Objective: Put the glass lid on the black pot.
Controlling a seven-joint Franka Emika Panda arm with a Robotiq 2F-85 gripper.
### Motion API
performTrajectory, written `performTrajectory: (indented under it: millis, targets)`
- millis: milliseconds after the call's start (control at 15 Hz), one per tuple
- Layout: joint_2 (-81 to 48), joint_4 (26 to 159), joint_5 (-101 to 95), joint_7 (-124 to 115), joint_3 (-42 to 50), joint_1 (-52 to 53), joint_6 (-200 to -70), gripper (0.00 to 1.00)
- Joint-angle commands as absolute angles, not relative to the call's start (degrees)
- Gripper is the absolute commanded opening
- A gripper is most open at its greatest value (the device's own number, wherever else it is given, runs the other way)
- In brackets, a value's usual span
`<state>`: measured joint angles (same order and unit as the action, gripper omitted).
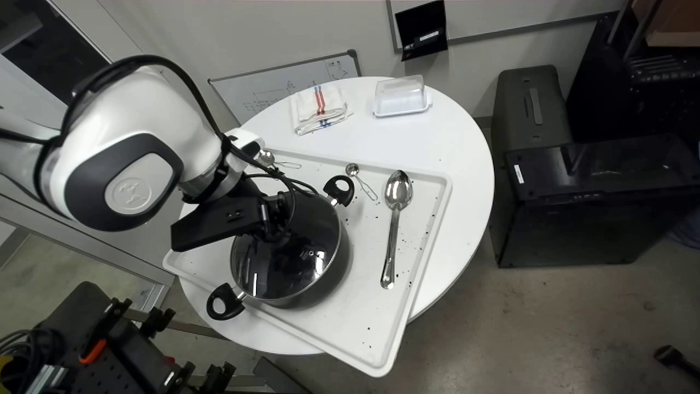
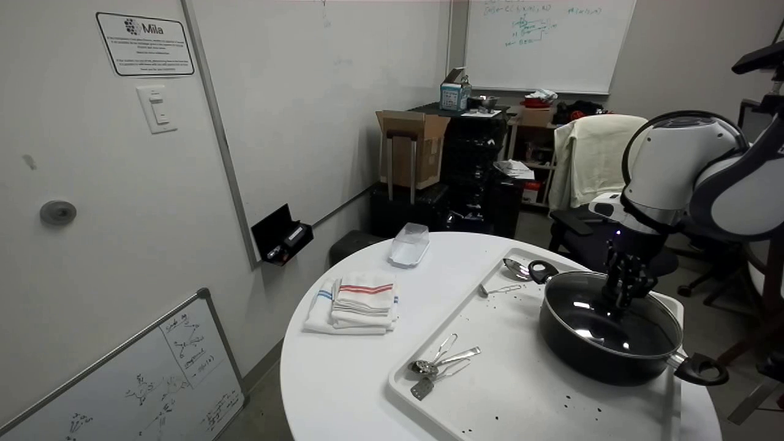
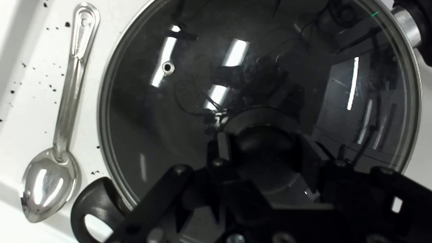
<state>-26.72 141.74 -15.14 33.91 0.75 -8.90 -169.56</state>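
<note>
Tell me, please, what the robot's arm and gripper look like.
The rounded arm is white, with a dark grey panel and a light grey emblem disc. A black cable loops over it. The gripper is black, with angular jointed links.

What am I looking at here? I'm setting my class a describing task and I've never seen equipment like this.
The machine is a robot arm, white and black, ending in a black claw. Two pictures come from cameras standing away from it; the close-up comes from a camera on its wrist, looking down past the claw.

On a round white table lies a large white tray. It carries a black pot, a large metal spoon and several smaller metal utensils. Folded cloths and a dish with a clear cover are on the table beside the tray.

The glass lid appears seated on the pot. The claw's fingers stand either side of the lid's dark knob; whether they grip it, I can't tell.
</note>
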Motion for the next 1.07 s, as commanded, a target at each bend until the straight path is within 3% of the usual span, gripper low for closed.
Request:
performTrajectory:
  millis: [0,133,200,267,467,1000]
  targets:
    - [-27.1,140.9,-17.0,31.8,1.8,-7.8,-170.0,0.25]
    - [-27.1,140.8,-17.0,31.6,2.0,-7.5,-169.9,0.25]
    - [-27.1,140.8,-17.0,31.6,2.0,-7.5,-169.8,0.75]
    - [-27.1,140.8,-16.9,31.5,1.9,-7.5,-169.8,0.76]
    - [-26.7,140.9,-16.9,31.4,1.6,-7.6,-170.0,0.96]
    - [-22.3,143.3,-16.0,32.5,-0.9,-9.0,-168.2,1.00]
